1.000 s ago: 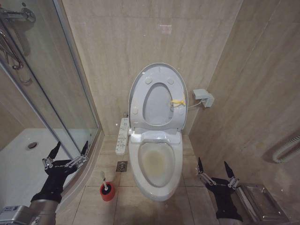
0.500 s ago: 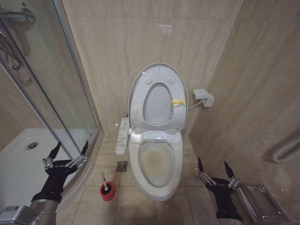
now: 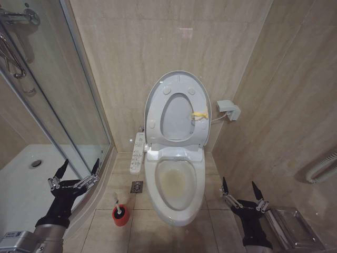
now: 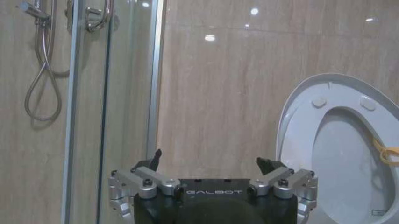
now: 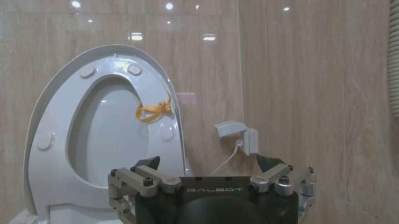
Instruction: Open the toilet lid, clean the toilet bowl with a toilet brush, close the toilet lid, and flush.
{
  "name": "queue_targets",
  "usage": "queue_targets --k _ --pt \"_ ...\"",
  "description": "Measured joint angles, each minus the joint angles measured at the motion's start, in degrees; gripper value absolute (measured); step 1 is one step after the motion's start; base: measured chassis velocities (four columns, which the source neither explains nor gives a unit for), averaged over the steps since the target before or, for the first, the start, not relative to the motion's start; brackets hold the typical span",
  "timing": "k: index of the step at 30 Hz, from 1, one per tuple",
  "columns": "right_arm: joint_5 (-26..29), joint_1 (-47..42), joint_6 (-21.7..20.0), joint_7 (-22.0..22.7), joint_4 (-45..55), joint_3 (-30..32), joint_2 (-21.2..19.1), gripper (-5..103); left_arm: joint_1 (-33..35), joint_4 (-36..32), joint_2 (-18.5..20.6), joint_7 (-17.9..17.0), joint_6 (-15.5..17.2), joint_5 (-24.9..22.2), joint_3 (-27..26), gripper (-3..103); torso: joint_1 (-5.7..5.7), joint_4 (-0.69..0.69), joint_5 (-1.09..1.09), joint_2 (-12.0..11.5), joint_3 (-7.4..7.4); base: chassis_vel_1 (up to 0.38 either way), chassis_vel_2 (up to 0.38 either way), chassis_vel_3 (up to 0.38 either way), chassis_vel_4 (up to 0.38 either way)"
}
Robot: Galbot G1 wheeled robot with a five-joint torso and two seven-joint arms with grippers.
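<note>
The toilet lid point(image 3: 179, 80) point(image 4: 293, 100) point(image 5: 65, 70) stands raised against the back wall together with the seat ring point(image 3: 155, 113). Below it the white toilet bowl point(image 3: 176, 182) lies uncovered, with yellowish stains inside. The toilet brush point(image 3: 116, 203) stands in its red holder cup point(image 3: 121, 216) on the floor, left of the bowl. My left gripper point(image 3: 79, 167) point(image 4: 209, 161) hangs open beside the shower edge, left of and above the brush. My right gripper point(image 3: 240, 186) point(image 5: 209, 161) is open low at the bowl's right, holding nothing.
A glass shower enclosure point(image 3: 58, 95) and white shower tray point(image 3: 21, 184) fill the left. A bidet control panel point(image 3: 138, 153) lies left of the bowl, a floor drain point(image 3: 137, 186) beside it. A wall socket box point(image 3: 229, 109) and a metal bin point(image 3: 292, 226) are on the right.
</note>
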Motion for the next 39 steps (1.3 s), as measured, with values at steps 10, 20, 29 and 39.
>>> queue_targets --k 10,20,29,39 --pt "3.3 1.3 -12.3 -1.8 4.4 4.8 -5.0 100 0.0 0.0 0.0 0.0 0.0 0.0 0.0 100 0.0 0.0 0.01 0.0 0.0 0.0 0.0 0.0 0.0" --pt "7.0 2.7 -25.2 -3.7 9.0 9.8 -10.0 100 0.0 0.0 0.0 0.0 0.0 0.0 0.0 100 0.0 0.01 0.0 0.0 0.0 0.0 0.0 0.0 0.0" --pt "10.9 7.5 -25.4 -2.2 8.0 8.9 -10.4 100 0.0 0.0 0.0 0.0 0.0 0.0 0.0 100 0.0 -0.02 0.0 0.0 0.0 0.0 0.0 0.0 0.0" --pt "17.8 22.3 -24.0 1.3 -0.5 7.3 -12.5 100 0.0 0.0 0.0 0.0 0.0 0.0 0.0 100 0.0 0.01 -0.02 0.0 0.0 0.0 0.0 0.0 0.0"
